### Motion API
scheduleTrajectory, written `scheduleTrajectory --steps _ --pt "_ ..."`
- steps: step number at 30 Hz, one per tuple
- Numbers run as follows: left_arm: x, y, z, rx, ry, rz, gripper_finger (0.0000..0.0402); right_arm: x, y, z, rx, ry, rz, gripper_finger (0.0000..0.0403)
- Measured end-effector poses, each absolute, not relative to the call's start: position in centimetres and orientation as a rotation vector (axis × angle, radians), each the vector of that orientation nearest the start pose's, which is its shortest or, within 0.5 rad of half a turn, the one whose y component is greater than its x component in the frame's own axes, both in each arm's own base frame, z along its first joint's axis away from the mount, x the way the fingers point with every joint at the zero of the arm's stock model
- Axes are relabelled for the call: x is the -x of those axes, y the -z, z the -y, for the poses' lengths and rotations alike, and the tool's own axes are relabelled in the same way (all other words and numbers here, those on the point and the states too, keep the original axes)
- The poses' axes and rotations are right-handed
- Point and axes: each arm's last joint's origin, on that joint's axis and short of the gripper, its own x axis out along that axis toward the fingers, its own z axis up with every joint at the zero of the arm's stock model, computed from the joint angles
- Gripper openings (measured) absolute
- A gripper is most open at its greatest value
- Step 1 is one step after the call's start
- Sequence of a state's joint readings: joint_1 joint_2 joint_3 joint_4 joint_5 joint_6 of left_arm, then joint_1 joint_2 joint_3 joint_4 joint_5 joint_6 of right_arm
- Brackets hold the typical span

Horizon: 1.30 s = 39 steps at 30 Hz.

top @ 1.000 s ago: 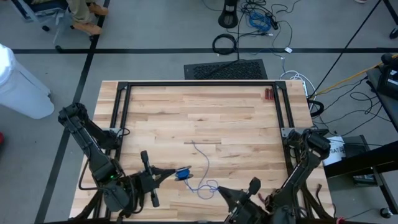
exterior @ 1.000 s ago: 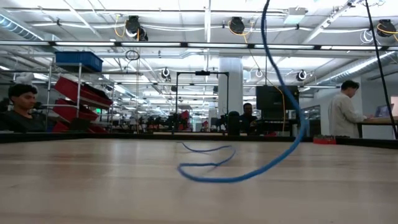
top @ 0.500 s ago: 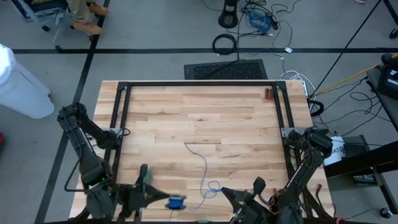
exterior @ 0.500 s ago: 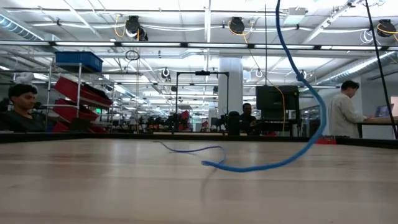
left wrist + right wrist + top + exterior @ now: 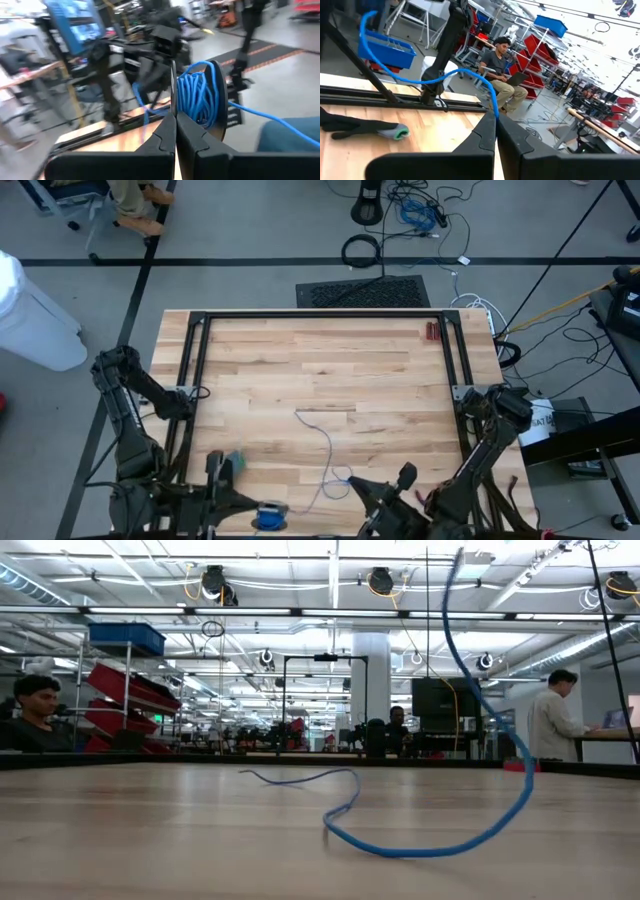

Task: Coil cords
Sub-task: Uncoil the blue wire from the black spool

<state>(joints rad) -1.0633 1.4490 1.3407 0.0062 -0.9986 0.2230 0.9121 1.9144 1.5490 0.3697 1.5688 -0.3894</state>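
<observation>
1. Cord (image 5: 325,442) lies loose across the lower middle of the wooden surface (image 5: 320,370) in my overhead view, thin and blue, curling into a small loop near the bottom edge.
2. My left hand (image 5: 262,516), at the bottom left of centre, is clamped on the wound blue bundle (image 5: 202,95) of that cord; its wrist view shows the fingers (image 5: 165,137) pressed together.
3. My right hand (image 5: 352,488), bottom centre, is pinched tight on the cord's free run (image 5: 455,75).
4. From the low camera, the cord (image 5: 430,845) sags to the surface and rises toward the top of the frame.
</observation>
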Motion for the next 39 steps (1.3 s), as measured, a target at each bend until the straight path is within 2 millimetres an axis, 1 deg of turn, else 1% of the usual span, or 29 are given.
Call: scheduleTrajectory --steps 6,9,12,17,23,27,30,35,37,39 --pt "-17.7 -39.1 26.6 -0.306 -0.029 -0.046 0.0001 -29.2 -30.0 -30.9 0.361 0.664 -0.132 0.0" --pt "-17.7 -39.2 26.5 -0.31 -0.079 -0.05 0.0001 -29.7 -29.0 -30.2 0.354 0.61 -0.157 0.0" --pt "-17.7 -39.1 26.1 -0.345 -0.183 -0.065 0.0001 -30.0 -28.0 -29.5 0.347 0.558 -0.202 0.0005" --pt "-17.6 -38.7 25.7 -0.393 -0.321 -0.094 0.0001 -30.3 -26.6 -28.1 0.306 0.494 -0.308 0.0021" --pt "-17.4 -38.8 25.3 -0.377 -0.478 -0.097 0.0001 -30.6 -25.5 -27.6 0.282 0.3 -0.5 0.004" --pt "-17.5 -38.7 25.1 -0.386 -0.507 -0.102 0.0001 -30.7 -25.5 -27.6 0.276 0.278 -0.517 0.0053" --pt "-17.7 -38.7 25.0 -0.387 -0.514 -0.103 0.0001 -31.2 -25.9 -27.6 0.233 0.293 -0.465 0.0066" --pt "-18.4 -38.2 24.6 -0.368 -0.493 -0.104 0.0001 -33.3 -27.5 -27.0 0.118 0.358 -0.309 0.0091" --pt "-18.8 -38.0 24.4 -0.355 -0.478 -0.104 0.0001 -34.2 -28.2 -26.6 0.074 0.347 -0.263 0.0101" --pt "-19.2 -37.9 24.3 -0.351 -0.465 -0.106 0.0001 -35.2 -28.6 -26.4 0.037 0.292 -0.228 0.0113"
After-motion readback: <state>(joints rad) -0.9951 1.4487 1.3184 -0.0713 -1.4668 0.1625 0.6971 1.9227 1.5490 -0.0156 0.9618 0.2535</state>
